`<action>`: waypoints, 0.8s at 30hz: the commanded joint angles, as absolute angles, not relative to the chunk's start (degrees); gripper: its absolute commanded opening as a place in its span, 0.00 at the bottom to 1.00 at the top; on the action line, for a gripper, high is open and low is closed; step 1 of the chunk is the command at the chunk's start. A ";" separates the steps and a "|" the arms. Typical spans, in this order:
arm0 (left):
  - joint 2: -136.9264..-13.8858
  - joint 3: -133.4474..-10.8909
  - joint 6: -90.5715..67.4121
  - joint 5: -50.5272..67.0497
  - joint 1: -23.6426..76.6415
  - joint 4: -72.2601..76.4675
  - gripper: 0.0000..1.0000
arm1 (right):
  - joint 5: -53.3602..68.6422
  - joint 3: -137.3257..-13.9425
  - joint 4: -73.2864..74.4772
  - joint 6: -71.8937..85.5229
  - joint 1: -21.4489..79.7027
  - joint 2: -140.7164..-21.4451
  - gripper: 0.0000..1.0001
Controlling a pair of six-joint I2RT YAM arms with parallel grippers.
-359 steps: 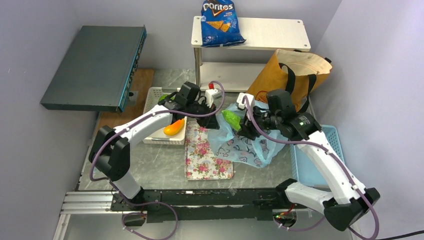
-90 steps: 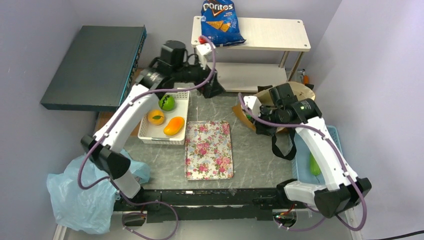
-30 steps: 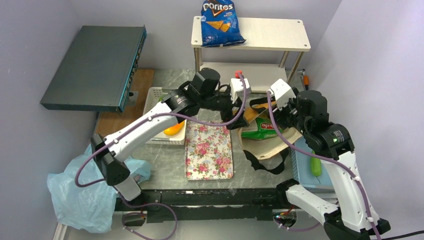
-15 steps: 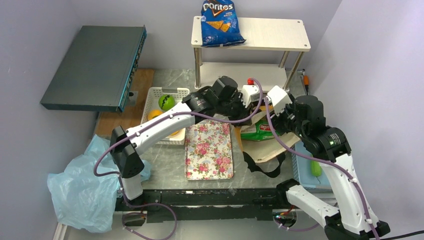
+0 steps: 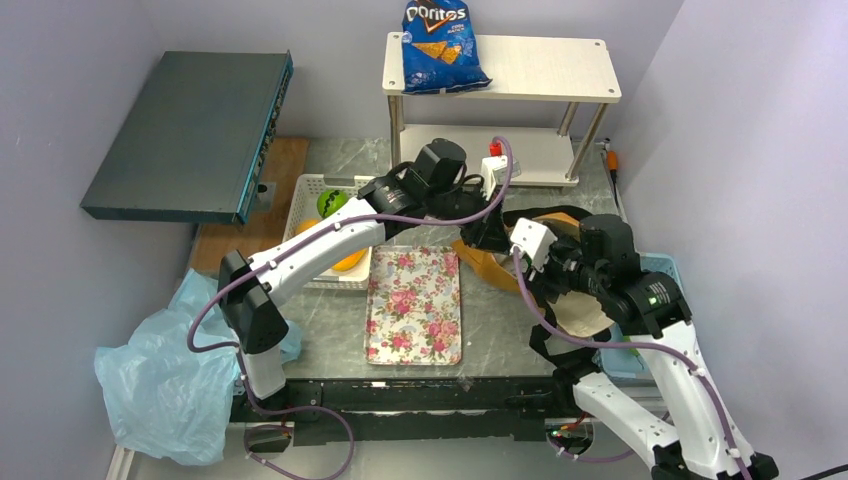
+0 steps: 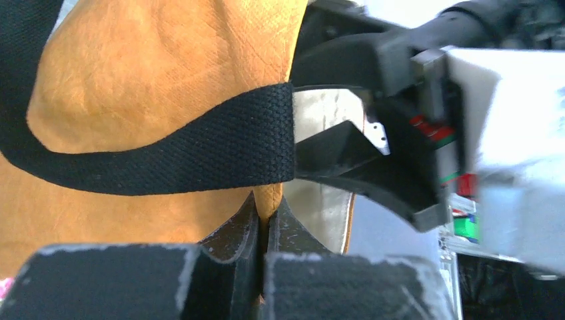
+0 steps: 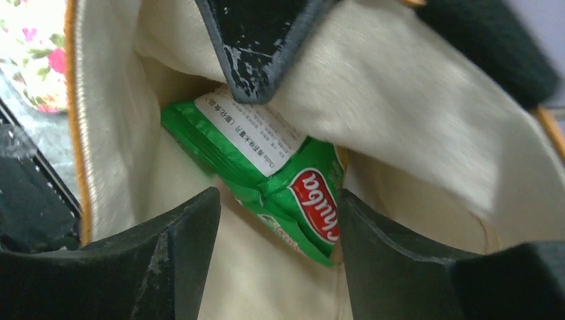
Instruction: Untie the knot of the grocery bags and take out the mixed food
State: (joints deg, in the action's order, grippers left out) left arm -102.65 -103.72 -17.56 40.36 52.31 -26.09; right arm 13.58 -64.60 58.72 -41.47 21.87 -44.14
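We see the orange-tan tote point(image 5: 482, 262) lying toward the right edge of the worktop point(image 5: 330, 320), just beside the floral tray point(image 5: 415, 305). Our left claw point(image 6: 263, 223) is pinched tight on the tote's rim, with orange cloth squeezed between its two fingers. A black webbing strap point(image 6: 166, 157) runs across the fabric just above the pinch.

Our right claw point(image 7: 276, 197) stands with its fingers wide apart inside the tote's mouth, against the pale lining. The green chip bag point(image 7: 266, 160) with its red label lies in the tote between those fingers; we cannot tell whether either finger touches it. In the right wrist view the tip of the left claw shows at the top, gripping the lining.

Toward the far left corner of the worktop sits a white basket point(image 5: 325, 180). It holds a green round fruit point(image 5: 330, 203), an orange fruit point(image 5: 303, 228) and a mango point(image 5: 347, 263), the last two partly hidden by our left arm.

The light-blue plastic bag point(image 5: 160, 390) lies crumpled beyond the near left corner, off the worktop. A blue Doritos bag point(image 5: 440, 45) rests on the white shelf point(image 5: 540, 65) at the far edge.
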 commanded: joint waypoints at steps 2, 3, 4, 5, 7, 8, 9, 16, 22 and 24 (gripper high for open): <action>-99.00 -104.84 -19.16 52.50 52.73 -19.15 0.00 | 19.12 -62.41 62.17 -50.09 22.10 -45.95 0.77; -99.05 -104.54 -18.72 52.93 52.47 -19.64 0.00 | 19.29 -61.59 62.52 -51.47 22.11 -45.95 0.79; -99.15 -104.06 -18.19 53.51 52.14 -19.97 0.00 | 19.24 -60.37 62.61 -53.43 22.09 -45.73 0.80; -99.13 -103.39 -17.56 54.07 51.81 -20.32 0.00 | 19.07 -59.26 62.31 -54.69 22.10 -45.37 0.80; -98.89 -102.00 -15.37 55.20 51.13 -21.14 0.00 | 18.55 -56.73 61.28 -56.89 22.11 -44.49 0.80; -98.77 -101.29 -14.01 55.31 50.90 -22.20 0.00 | 18.25 -55.43 60.49 -57.36 22.11 -44.17 0.80; -98.52 -100.48 -12.77 55.09 50.74 -22.88 0.00 | 18.11 -54.39 59.61 -57.51 22.04 -43.90 0.80; -98.29 -98.93 -10.05 56.72 50.41 -24.56 0.08 | 14.37 -47.54 49.77 -57.58 22.13 -44.47 0.80; -98.96 -99.45 -9.12 57.33 50.28 -26.47 0.08 | 10.42 -42.48 42.34 -58.14 22.06 -44.84 0.72; -99.03 -99.23 -9.06 56.99 50.20 -26.78 0.08 | 9.46 -41.91 41.20 -57.34 22.06 -44.82 0.53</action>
State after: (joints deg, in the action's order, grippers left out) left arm -101.95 -98.30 -9.91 51.33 49.17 -27.51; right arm 14.22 -44.16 47.51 -57.93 22.26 -43.86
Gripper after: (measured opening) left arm 0.086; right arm 0.667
